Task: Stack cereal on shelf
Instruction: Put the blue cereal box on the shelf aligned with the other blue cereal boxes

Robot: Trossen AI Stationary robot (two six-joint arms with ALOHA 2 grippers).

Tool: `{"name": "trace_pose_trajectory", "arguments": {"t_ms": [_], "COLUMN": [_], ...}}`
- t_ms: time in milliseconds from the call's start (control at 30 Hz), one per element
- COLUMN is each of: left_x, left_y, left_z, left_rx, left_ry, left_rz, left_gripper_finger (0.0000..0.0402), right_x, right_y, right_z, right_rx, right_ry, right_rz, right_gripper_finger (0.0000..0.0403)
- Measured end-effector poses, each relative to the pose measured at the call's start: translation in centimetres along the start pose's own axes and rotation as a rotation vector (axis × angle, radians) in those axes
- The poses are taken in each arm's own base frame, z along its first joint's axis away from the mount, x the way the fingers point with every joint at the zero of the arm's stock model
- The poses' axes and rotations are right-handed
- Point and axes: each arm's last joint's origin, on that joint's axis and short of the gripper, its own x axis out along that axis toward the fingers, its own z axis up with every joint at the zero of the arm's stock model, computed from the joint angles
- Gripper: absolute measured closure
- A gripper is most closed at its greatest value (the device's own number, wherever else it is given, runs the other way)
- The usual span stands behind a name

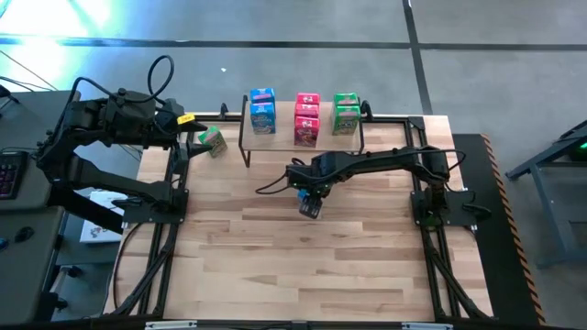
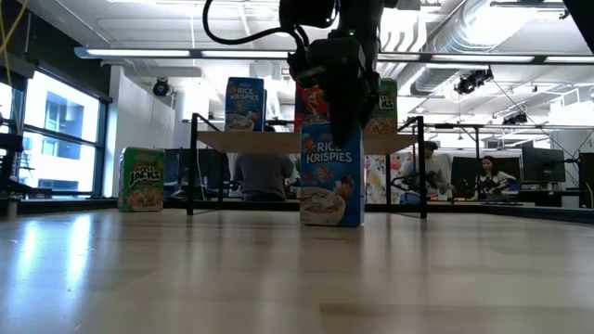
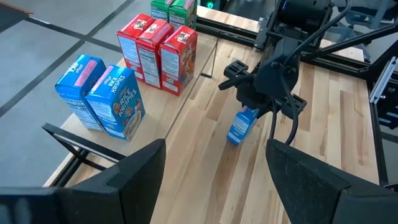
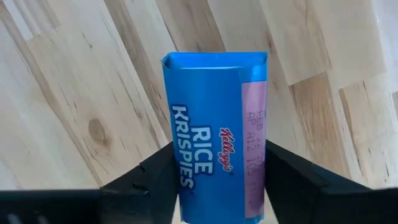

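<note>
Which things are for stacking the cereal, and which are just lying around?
For the job: shelf; cereal boxes on it; blue box on the table under the right gripper; green box beside the shelf, near the waiting left gripper.
Lying about: keyboard off the table; people behind.

blue box (image 4: 214,137) | red boxes (image 3: 158,53) | green box (image 2: 142,179) | light-wood shelf (image 2: 278,141)

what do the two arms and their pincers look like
Both arms are dark, near-black jointed links on black frame mounts. The left arm has a black cable looping above it and a small yellow tag near its pincer. The right arm is slim, with a thin cable hanging under it; its pincer has two flat, matte black fingers.
</note>
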Motion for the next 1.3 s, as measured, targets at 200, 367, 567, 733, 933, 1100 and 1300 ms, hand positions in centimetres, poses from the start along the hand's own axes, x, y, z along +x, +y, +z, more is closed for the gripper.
{"name": "trace_pose_trajectory", "arguments": {"t_ms": [200,367,567,733,933,1100,1300], "left_x": [0.0,0.0,0.0,0.0,0.0,0.0,0.0], "left_y": [0.0,0.0,0.0,0.0,0.0,0.0,0.0], "left_z": [0.0,0.0,0.0,0.0,0.0,0.0,0.0], "left_rx": [0.0,0.0,0.0,0.0,0.0,0.0,0.0], "left_ry": [-0.001,0.0,0.0,0.0,-0.001,-0.001,-0.001], "left_rz": [0.0,0.0,0.0,0.0,0.0,0.0,0.0], "left_gripper_finger": [0.0133,0.0133,0.0133,0.0133,0.0133,0.0133,0.0133], "right_x": [-0.2,-1.8,-5.3,-9.7,-14.3,-15.7,-15.1], "right_y": [0.0,0.1,-0.2,-0.6,-1.7,-3.6,-5.8], "right_z": [0.0,0.4,0.2,-1.3,-4.7,-9.2,-14.8], "right_rx": [0.004,-0.012,-0.065,-0.13,-0.171,-0.142,-0.102], "right_ry": [0.004,-0.032,-0.128,-0.27,-0.423,-0.584,-0.808], "right_rz": [0.002,-0.015,-0.067,-0.155,-0.191,-0.134,-0.008], "right_gripper_finger": [0.0154,0.0136,0.0135,0.0135,0.0135,0.0135,0.0135]}}
